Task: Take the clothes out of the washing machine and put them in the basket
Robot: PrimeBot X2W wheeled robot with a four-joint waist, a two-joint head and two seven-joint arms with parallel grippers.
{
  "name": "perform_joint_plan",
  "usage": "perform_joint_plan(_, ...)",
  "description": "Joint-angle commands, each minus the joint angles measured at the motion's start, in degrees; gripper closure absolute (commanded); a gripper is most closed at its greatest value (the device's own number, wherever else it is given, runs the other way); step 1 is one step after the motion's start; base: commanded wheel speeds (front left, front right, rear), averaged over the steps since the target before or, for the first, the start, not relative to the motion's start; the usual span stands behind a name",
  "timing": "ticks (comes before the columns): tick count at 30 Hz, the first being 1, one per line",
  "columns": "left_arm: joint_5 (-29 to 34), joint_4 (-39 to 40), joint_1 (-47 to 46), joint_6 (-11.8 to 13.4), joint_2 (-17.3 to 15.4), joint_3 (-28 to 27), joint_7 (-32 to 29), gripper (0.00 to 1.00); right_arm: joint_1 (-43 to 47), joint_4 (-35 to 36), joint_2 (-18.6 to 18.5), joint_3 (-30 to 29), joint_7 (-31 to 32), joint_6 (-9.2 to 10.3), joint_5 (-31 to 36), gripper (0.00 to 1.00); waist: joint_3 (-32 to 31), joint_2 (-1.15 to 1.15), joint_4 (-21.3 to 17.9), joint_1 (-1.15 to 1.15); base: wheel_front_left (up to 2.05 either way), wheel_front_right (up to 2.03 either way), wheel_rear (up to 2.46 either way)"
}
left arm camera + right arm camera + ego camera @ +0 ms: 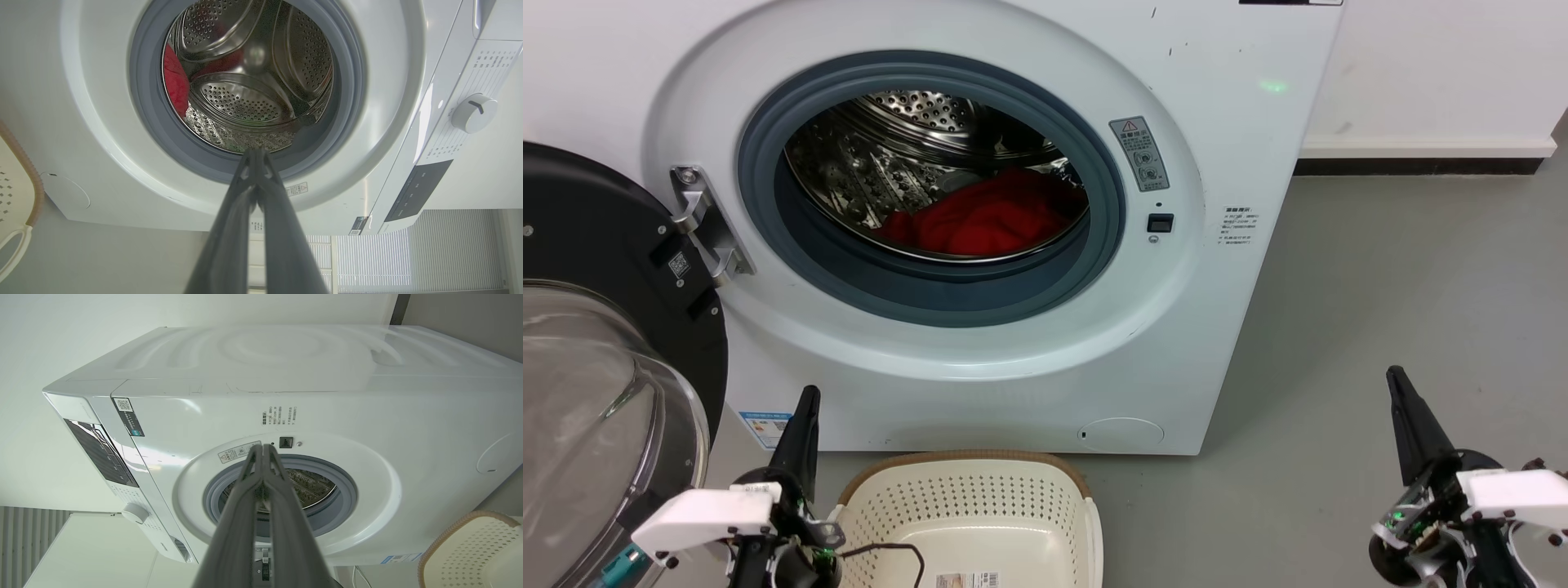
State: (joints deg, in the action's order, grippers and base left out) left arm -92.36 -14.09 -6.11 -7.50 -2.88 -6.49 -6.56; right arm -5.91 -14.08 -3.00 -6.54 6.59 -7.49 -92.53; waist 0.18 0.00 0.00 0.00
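Red clothes (988, 219) are lying bunched low in the perforated steel drum (882, 155) of the washing machine (1241, 114), behind a smooth grey rubber ring (931, 296). They are looking soft, light and floppy, so pinching a raised fold at the heap's top is probably the best hold. The left gripper (808, 400) is hanging closed and empty just beside the cream holed basket (968, 494), and the right gripper (1395, 377) is likewise closed, well apart from it.
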Motion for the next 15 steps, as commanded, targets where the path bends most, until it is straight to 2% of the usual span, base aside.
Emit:
perform_joint_plan(1,0.0,0.0,0.0,0.0,0.0,0.0,0.0,0.0,0.0,0.0,0.0,0.0,-0.1,0.0,0.0,0.0,0.0,0.0,0.0,0.0,0.0,0.0,0.0)
perform_joint_plan(2,0.0,-0.4,0.2,0.0,0.0,0.1,0.1,1.0,0.2,-0.4,0.0,0.1,-0.1,0.0,0.0,1.0,0.0,0.0,0.0,0.0,0.0,0.0,0.0)
perform_joint_plan(3,0.0,-0.9,0.6,0.0,0.1,0.2,0.1,0.0,0.6,-0.9,0.0,0.1,-0.1,0.0,0.0,0.0,0.0,0.0,0.0,0.0,0.0,0.0,0.0)
perform_joint_plan(4,0.0,-1.4,1.1,0.0,0.2,0.2,0.2,0.0,1.2,-1.4,0.0,0.1,-0.1,0.0,0.0,0.0,0.0,0.0,0.0,0.0,0.0,0.0,0.0)
perform_joint_plan(5,0.0,-1.9,1.7,0.0,0.2,0.3,0.2,1.0,1.7,-1.9,0.1,0.1,-0.1,0.01,0.0,1.0,0.0,0.0,0.0,0.0,0.0,0.0,0.0)
perform_joint_plan(6,0.1,-1.9,1.9,0.0,0.2,0.3,0.4,0.0,1.9,-2.0,0.1,0.2,-0.3,0.01,0.1,0.0,0.0,0.0,0.0,0.0,0.0,0.0,0.0)
perform_joint_plan(15,5.4,-0.2,2.4,0.1,0.2,0.3,2.8,0.0,2.5,-1.0,0.1,0.3,-2.7,0.01,4.8,0.0,0.1,0.0,0.0,0.0,0.0,0.0,0.0)
